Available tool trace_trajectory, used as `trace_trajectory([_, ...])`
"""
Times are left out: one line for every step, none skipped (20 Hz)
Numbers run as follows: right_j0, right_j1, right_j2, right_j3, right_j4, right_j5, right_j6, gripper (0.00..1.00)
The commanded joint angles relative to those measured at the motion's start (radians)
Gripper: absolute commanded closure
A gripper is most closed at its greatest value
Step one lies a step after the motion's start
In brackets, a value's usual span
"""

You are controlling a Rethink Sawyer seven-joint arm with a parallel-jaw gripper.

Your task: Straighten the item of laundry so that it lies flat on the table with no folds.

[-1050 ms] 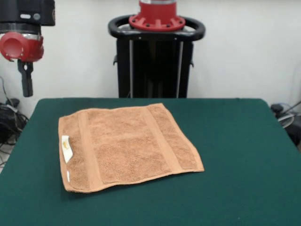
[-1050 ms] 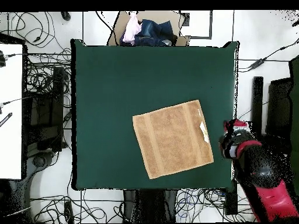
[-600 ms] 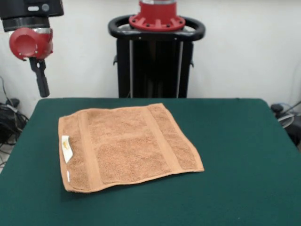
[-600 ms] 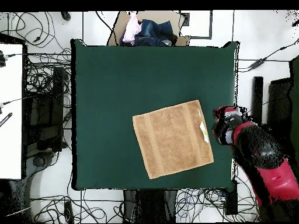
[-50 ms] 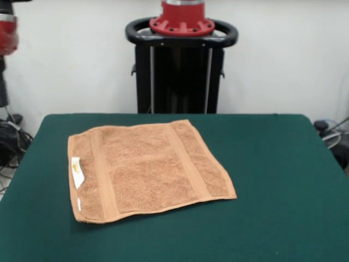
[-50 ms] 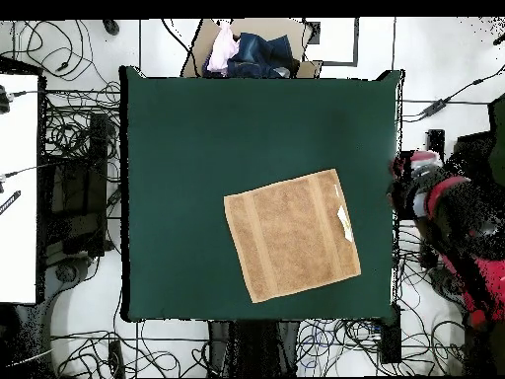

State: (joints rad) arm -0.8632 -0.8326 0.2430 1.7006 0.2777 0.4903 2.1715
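Observation:
The item of laundry (image 5: 147,166), an orange-tan towel with two woven bands, lies spread out flat on the green table (image 5: 272,164). Its small white label (image 5: 77,172) sits at the left edge. From above, the towel (image 6: 291,235) rests slightly rotated in the half of the table (image 6: 217,128) nearer the robot's base, with the label (image 6: 344,222) on its right edge. My gripper (image 5: 2,90) shows only partly at the far left edge of the front view, raised and off the table's side. Seen from overhead, the gripper (image 6: 402,188) hangs just beyond the table's right edge, apart from the towel.
The black pedestal (image 5: 181,60) stands behind the table. A box of bundled clothes (image 6: 247,49) sits past the far edge in the overhead view. Cables (image 6: 79,138) cover the floor on the left, beside a white desk (image 6: 20,178).
The arm first swung toward the towel's label edge, then drew back outward past the table's side. The towel has not moved.

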Motion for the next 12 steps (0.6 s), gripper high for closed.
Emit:
trace_trajectory([0.029, 0.071, -0.088, -0.099, 0.025, 0.107, 0.193, 1.0])
trace_trajectory([0.029, 0.071, -0.092, -0.102, 0.024, 0.11, 0.191, 1.0])
trace_trajectory([0.027, 0.068, -0.092, -0.101, 0.025, 0.115, 0.187, 1.0])
trace_trajectory([0.024, 0.064, -0.091, -0.1, 0.027, 0.12, 0.183, 1.0])
trace_trajectory([0.022, 0.06, -0.091, -0.099, 0.028, 0.125, 0.179, 1.0])
trace_trajectory([0.019, 0.057, -0.091, -0.098, 0.03, 0.13, 0.174, 1.0])
trace_trajectory([0.02, 0.052, -0.094, -0.102, 0.03, 0.14, 0.175, 1.0])
trace_trajectory([0.021, 0.053, -0.093, -0.094, 0.034, 0.128, 0.176, 1.0])
trace_trajectory([0.021, 0.054, -0.092, -0.086, 0.038, 0.117, 0.176, 1.0])
trace_trajectory([0.022, 0.056, -0.091, -0.078, 0.041, 0.105, 0.177, 1.0])
trace_trajectory([0.023, 0.057, -0.09, -0.07, 0.045, 0.094, 0.177, 1.0])
trace_trajectory([0.032, 0.053, -0.091, -0.055, 0.048, 0.078, 0.183, 1.0])
